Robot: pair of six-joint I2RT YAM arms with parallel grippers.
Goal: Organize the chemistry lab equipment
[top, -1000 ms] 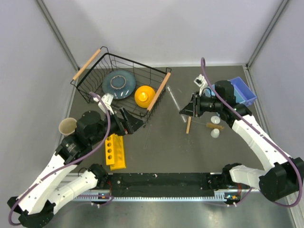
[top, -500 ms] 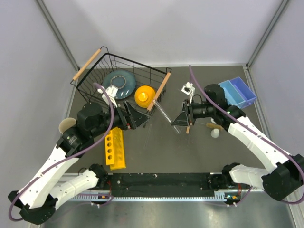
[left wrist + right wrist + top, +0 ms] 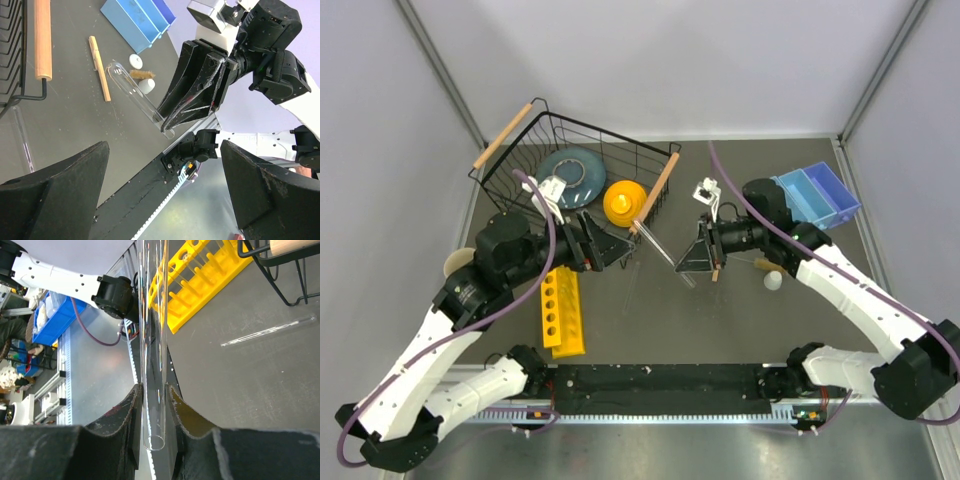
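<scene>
Dark grey counter (image 3: 720, 320), lightly speckled. Pale walls (image 3: 650, 60) on three sides, grey metal corner posts (image 3: 441, 70). Even light.

The dark table (image 3: 720, 315) bears a wire basket (image 3: 503, 135), yellow rack (image 3: 563, 318), blue tray (image 3: 840, 206) and wooden stick (image 3: 100, 68).
</scene>
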